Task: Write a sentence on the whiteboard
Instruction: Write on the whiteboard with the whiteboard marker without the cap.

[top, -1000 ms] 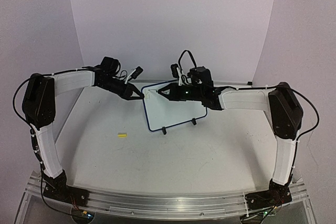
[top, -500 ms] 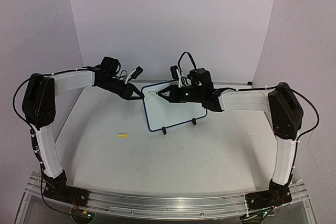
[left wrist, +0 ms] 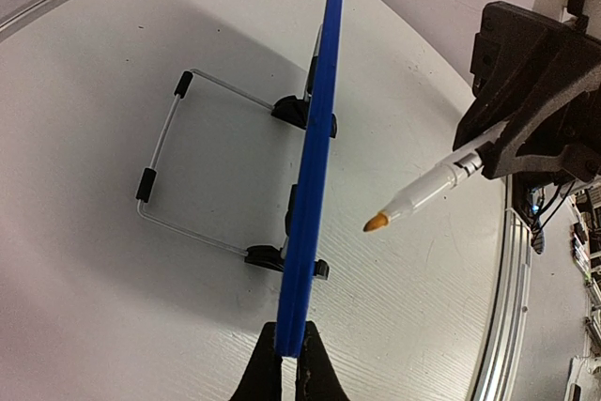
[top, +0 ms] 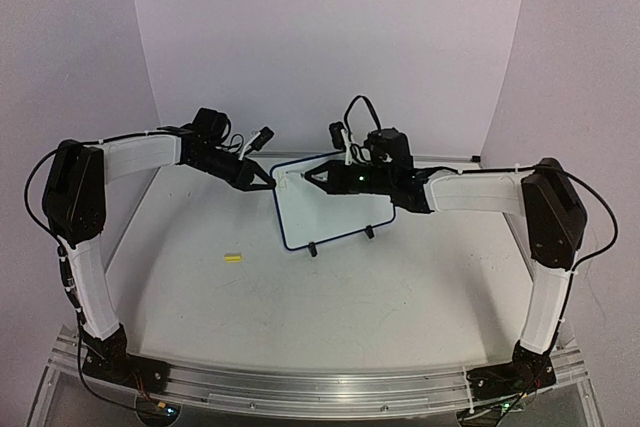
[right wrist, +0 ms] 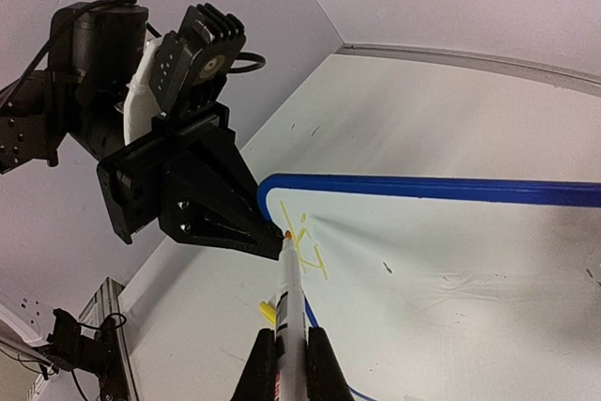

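The whiteboard (top: 335, 209) stands on its clip feet and wire stand (left wrist: 169, 138) in mid table. In the left wrist view it shows edge-on as a blue rim (left wrist: 317, 138). My left gripper (top: 266, 178) is shut on the board's upper left corner (left wrist: 289, 345). My right gripper (top: 312, 177) is shut on a white marker (right wrist: 293, 302). The marker's yellow tip (left wrist: 376, 223) hangs a short gap off the board face. Of the sentence, only a few yellow strokes (right wrist: 308, 243) show at the board's (right wrist: 451, 260) top left corner.
A small yellow marker cap (top: 232, 258) lies on the table left of the board, and also shows in the right wrist view (right wrist: 267, 313). A flat white backdrop rises behind the table. A metal rail (top: 320, 382) runs along the near edge.
The right arm's elbow and forearm have shifted slightly right. The marker tip stays by the board's top left corner. The left arm has not moved.
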You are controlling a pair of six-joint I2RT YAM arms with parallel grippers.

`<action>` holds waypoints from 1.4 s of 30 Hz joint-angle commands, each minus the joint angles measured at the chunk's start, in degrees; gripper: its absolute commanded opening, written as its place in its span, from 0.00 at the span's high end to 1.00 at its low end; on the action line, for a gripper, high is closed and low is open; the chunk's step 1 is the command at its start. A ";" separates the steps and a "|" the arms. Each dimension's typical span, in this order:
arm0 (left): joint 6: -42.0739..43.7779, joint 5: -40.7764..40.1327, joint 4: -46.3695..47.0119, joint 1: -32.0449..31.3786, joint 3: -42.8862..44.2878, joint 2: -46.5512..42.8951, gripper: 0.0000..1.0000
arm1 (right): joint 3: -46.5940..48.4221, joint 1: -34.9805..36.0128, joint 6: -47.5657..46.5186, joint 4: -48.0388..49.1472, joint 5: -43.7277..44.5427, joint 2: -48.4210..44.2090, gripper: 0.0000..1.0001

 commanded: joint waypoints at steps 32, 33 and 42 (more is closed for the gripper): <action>1.61 -2.01 -2.66 -1.52 1.00 -1.02 1.00 | -1.10 -0.04 -0.47 -2.65 4.72 1.43 1.00; 1.64 -2.01 -2.68 -1.54 1.00 -1.00 1.00 | -1.34 -0.04 -0.47 -2.64 4.67 1.39 1.00; 1.62 -2.00 -2.79 -1.60 0.96 -1.02 1.00 | -1.30 -0.04 -0.67 -2.11 4.59 0.65 1.00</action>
